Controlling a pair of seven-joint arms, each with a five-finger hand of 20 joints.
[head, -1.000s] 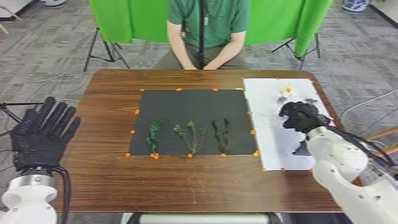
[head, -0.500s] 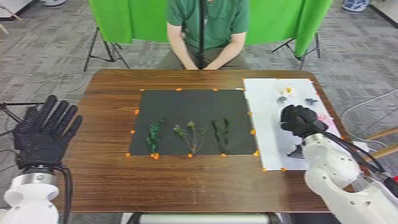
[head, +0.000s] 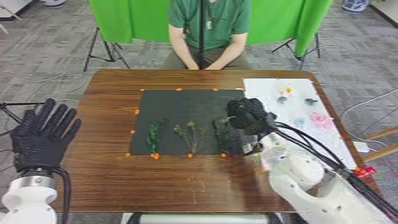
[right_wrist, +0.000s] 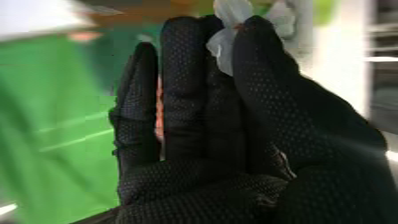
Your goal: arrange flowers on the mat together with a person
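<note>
Over the right part of the black mat [head: 182, 102], my right hand [head: 249, 114] hangs near the top of the right green stem [head: 221, 134], partly covering that area. A green sprig [head: 154, 137] and a branching stem [head: 193, 137] lie farther left along the mat's near half. In the right wrist view, my right hand [right_wrist: 191, 115] pinches a pale translucent flower [right_wrist: 224, 47] between its thumb and fingertips. My left hand [head: 44, 135] is held off the table's left side, fingers straight and spread. The person's hands rest together at the far table edge.
A white sheet [head: 265, 89] on the right holds a yellow flower [head: 288, 91], a grey one [head: 282, 99], a dark blue one [head: 311, 101], a pale teal one [head: 299, 122] and a pink one [head: 322, 120]. Orange markers line the mat's edges.
My right hand has moved left from the white sheet to over the mat's right part, uncovering the pink and pale teal flowers. My left hand stays where it was.
</note>
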